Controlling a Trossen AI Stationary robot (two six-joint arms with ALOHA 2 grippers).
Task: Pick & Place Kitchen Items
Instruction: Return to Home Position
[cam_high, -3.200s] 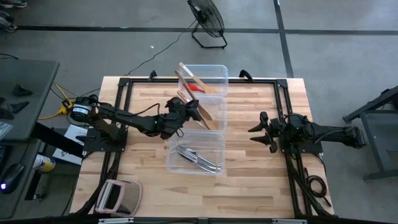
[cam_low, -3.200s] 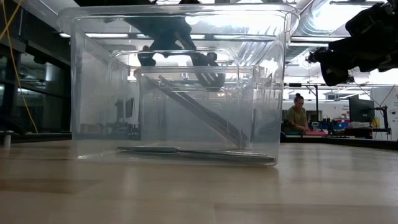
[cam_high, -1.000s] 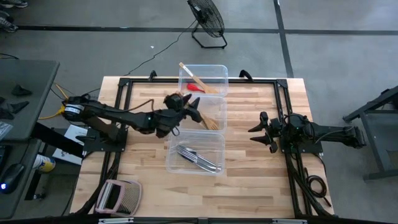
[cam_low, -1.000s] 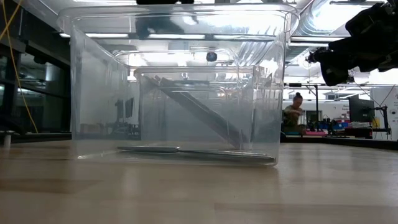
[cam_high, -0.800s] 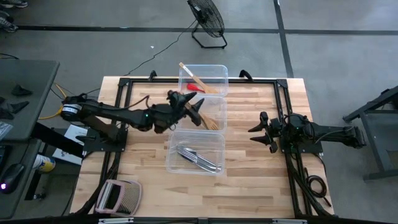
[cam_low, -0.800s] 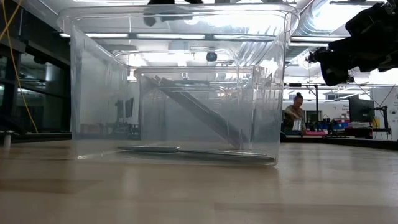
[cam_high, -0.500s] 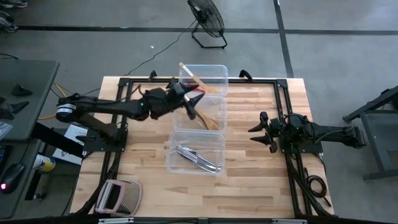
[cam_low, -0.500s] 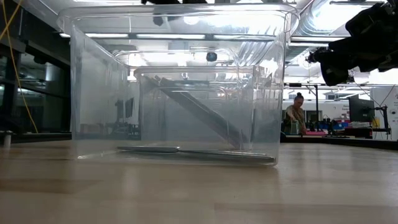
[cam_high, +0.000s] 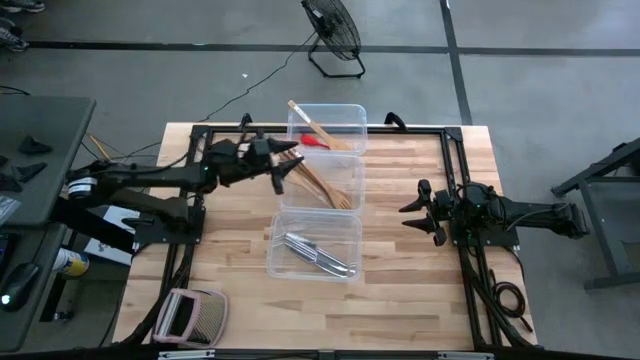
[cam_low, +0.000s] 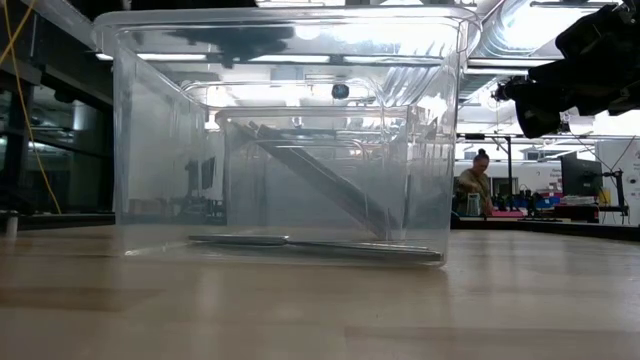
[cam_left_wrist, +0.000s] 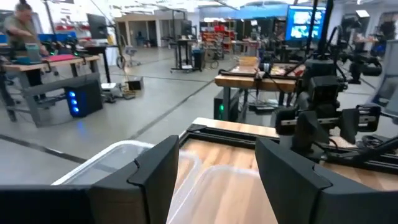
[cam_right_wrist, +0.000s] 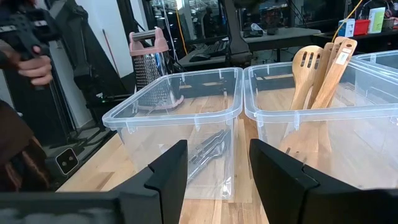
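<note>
Over table (cam_high: 400, 230), left tool (cam_high: 285, 166) has pulled back leftward.

This is a robotics lab in a large, open workshop hall. Seen from above, a wooden table (cam_high: 400, 290) with a black metal frame (cam_high: 195, 150) stands on a bare concrete floor (cam_high: 540, 90), and two dark robot arms (cam_high: 150, 178) are mounted on it at left and right. A floor fan (cam_high: 332, 30) sits at the top of the frame. The left wrist view shows more workbenches (cam_left_wrist: 50, 62) at upper left, a computer tower (cam_left_wrist: 84, 99) with blue lights, and a big lit screen (cam_left_wrist: 305, 22) at upper right. In the low view, a silver duct (cam_low: 510, 30) runs overhead at upper right, and a person (cam_low: 476, 185) sits at a far bench near a monitor (cam_low: 578, 172).
</note>
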